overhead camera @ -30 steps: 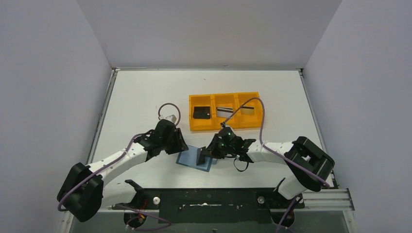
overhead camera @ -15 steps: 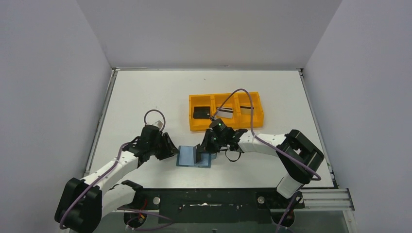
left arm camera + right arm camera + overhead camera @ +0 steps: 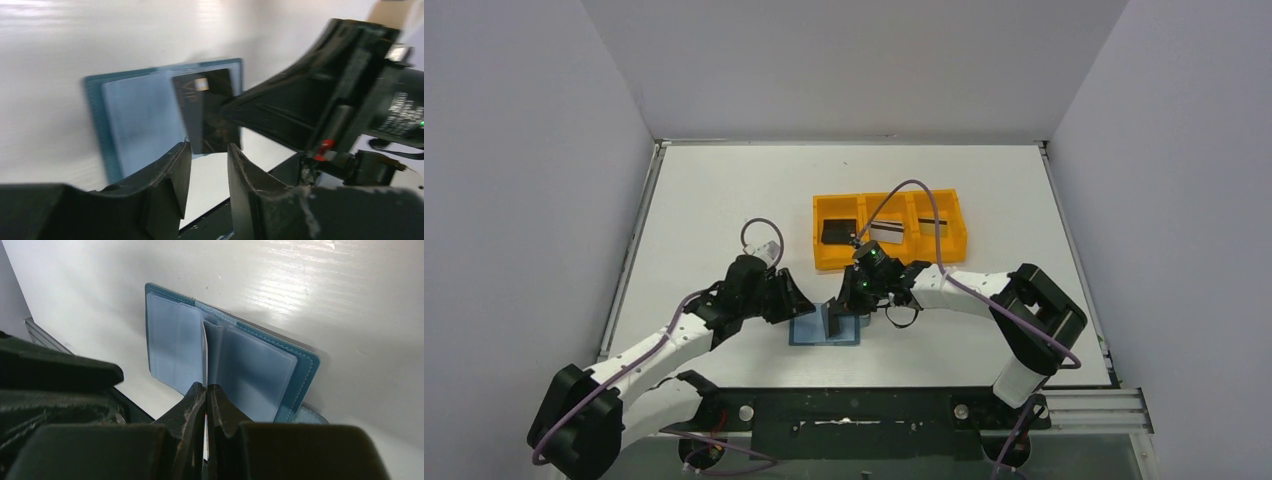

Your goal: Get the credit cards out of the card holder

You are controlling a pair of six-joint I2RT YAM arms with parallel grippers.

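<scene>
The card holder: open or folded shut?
Open: the card holder lies spread on the table, pale inner pockets up; the right gripper pinches a black card upright over it.

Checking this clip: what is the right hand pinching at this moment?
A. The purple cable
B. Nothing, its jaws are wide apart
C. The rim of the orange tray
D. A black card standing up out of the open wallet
D: in the left wrist view the right hand is closed on the black card, which stands up over the open wallet.
</scene>
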